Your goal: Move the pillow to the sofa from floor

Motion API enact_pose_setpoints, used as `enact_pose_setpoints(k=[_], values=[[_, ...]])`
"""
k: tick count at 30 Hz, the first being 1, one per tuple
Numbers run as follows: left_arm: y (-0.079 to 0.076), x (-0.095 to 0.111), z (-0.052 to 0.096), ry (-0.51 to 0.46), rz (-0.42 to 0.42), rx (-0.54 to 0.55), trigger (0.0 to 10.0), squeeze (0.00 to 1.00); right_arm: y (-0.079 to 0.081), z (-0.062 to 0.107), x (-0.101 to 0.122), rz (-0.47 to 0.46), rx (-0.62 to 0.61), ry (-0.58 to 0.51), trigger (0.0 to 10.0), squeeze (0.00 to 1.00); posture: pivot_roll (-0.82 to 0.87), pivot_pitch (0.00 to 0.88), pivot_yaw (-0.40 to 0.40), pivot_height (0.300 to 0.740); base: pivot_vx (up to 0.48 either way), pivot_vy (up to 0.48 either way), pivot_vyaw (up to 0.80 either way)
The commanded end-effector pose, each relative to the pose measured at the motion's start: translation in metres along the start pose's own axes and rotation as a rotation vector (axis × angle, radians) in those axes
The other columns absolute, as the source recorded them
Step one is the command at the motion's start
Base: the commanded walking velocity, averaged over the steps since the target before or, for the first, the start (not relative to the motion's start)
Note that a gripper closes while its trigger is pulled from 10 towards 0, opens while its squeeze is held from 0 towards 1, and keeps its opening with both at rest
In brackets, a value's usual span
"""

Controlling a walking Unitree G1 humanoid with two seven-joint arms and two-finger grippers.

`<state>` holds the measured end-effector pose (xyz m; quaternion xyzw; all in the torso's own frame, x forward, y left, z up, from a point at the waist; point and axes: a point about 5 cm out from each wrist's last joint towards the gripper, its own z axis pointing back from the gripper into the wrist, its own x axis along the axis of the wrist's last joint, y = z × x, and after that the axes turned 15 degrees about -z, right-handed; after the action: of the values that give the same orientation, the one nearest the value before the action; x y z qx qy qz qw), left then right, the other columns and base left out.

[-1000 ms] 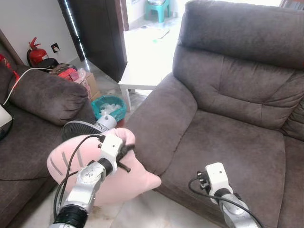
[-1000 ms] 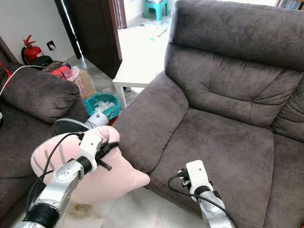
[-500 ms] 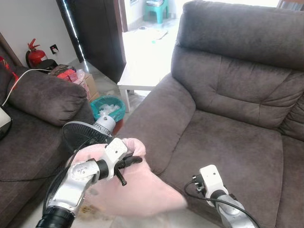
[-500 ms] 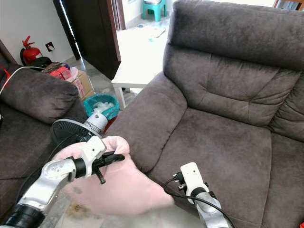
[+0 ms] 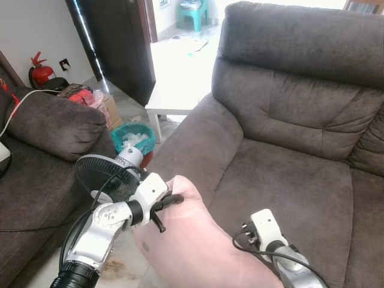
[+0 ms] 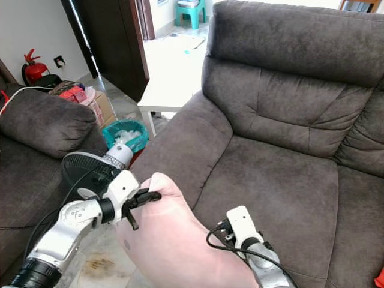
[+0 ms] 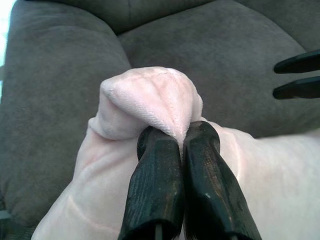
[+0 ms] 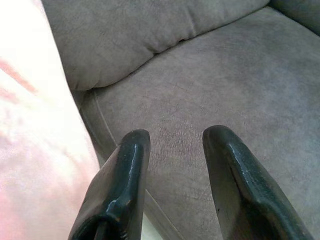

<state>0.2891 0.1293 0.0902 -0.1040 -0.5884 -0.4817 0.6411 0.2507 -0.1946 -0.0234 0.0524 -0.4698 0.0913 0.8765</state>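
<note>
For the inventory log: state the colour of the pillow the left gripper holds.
Pale pink pillow, clearest in the left wrist view.

Plush pillow, matt suede-like sofa

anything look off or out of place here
Little stands out. The pink pillow hangs off the floor, bunched at one corner where the left gripper pinches it, short of the sofa seat. The right gripper is open beside it. A fan stands close behind the left arm.
</note>
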Motion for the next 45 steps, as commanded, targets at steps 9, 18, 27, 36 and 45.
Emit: enact_pose_setpoints(k=[9, 18, 27, 36, 45], values=[[0.009, 0.012, -0.002, -0.064, -0.037, 0.094, 10.0, 0.0, -0.017, 0.004, 0.02, 0.073, 0.104, -0.002, 10.0, 0.27, 0.04, 0.026, 0.027, 0.74, 0.0, 0.0, 0.0], [0.008, 0.013, -0.004, -0.067, -0.038, 0.1, 10.0, 0.0, -0.028, 0.013, 0.021, 0.293, 0.192, 0.118, 10.0, 1.0, 0.04, 0.021, 0.025, 0.74, 0.0, 0.0, 0.0], [0.007, 0.013, -0.007, -0.071, -0.042, 0.102, 10.0, 0.0, -0.037, 0.021, 0.007, 0.365, 0.224, 0.285, 10.0, 1.0, 0.03, 0.01, 0.021, 0.74, 0.0, 0.0, 0.0], [0.014, 0.01, -0.006, -0.055, -0.063, 0.161, 10.0, 0.0, -0.038, 0.036, -0.011, 0.297, 0.259, 0.392, 10.0, 1.0, 0.03, 0.0, 0.016, 0.74, 0.0, 0.0, 0.0], [0.01, 0.006, -0.008, -0.045, -0.073, 0.164, 10.0, 0.0, -0.043, 0.052, -0.007, 0.193, 0.235, 0.328, 10.0, 1.0, 0.01, 0.0, 0.014, 0.74, 0.0, 0.0, 0.0]])
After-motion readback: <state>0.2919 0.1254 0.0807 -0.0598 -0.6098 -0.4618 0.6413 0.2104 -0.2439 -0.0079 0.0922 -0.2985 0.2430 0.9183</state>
